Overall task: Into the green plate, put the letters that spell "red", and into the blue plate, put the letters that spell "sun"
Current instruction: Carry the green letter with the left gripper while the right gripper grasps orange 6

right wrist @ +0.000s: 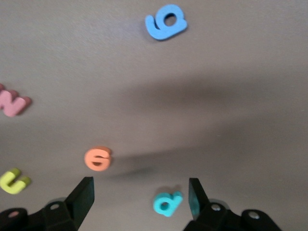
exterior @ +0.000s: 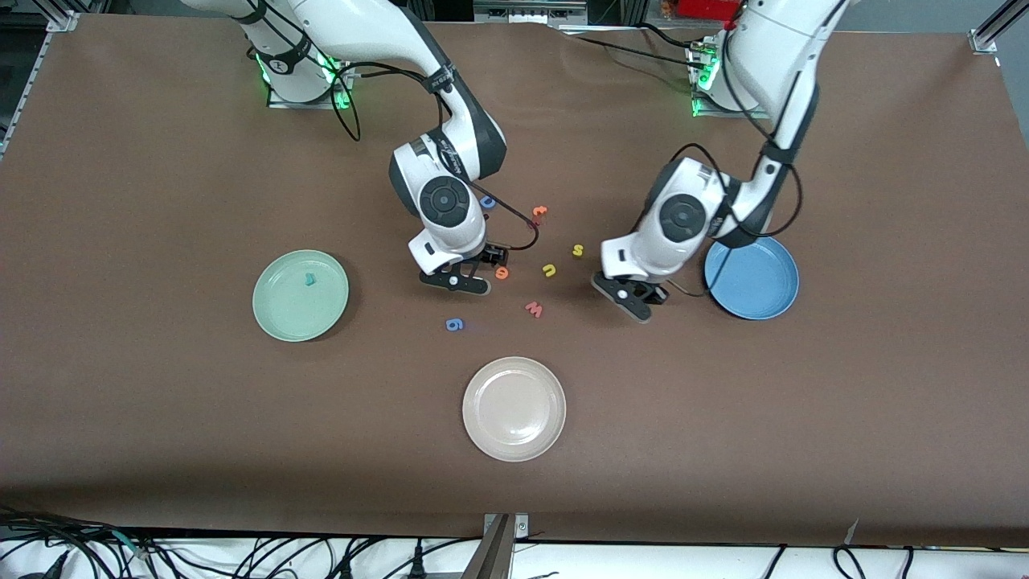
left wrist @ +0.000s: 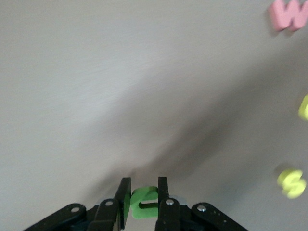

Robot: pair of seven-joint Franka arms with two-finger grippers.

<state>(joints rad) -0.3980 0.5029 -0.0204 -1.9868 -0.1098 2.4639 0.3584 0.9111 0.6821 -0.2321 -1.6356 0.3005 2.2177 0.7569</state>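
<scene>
— What's the left gripper (left wrist: 143, 202) doing?

— I see its jaws clamped on the green letter (left wrist: 144, 201), a small matte foam "n", held between the two flat black fingers. It sits low over the brown counter (exterior: 723, 418) beside the blue plate (exterior: 764, 285), a smooth round shallow dish toward the left arm's end.

— And the right gripper (right wrist: 141, 195)?

— Jaws apart, a little above the counter, over the letters. The teal "d" (right wrist: 167, 204) lies flat below its fingers, loop and stem showing, the stem slanting away from the loop. The orange "e" (right wrist: 98, 158), a rounded foam piece, lies just beside it.

— The rest?

— The yellow "u" (exterior: 549, 270) and yellow "s" (exterior: 577, 251) lie flat near each other between the two grippers. The pink "w" (exterior: 534, 310) lies nearer the front camera than those. A blue letter (exterior: 454, 324) lies flat near it. The pale green plate (exterior: 281, 318) toward the right arm's end holds one small teal letter (exterior: 309, 280). An off-white plate (exterior: 514, 410) sits nearest the front camera.
</scene>
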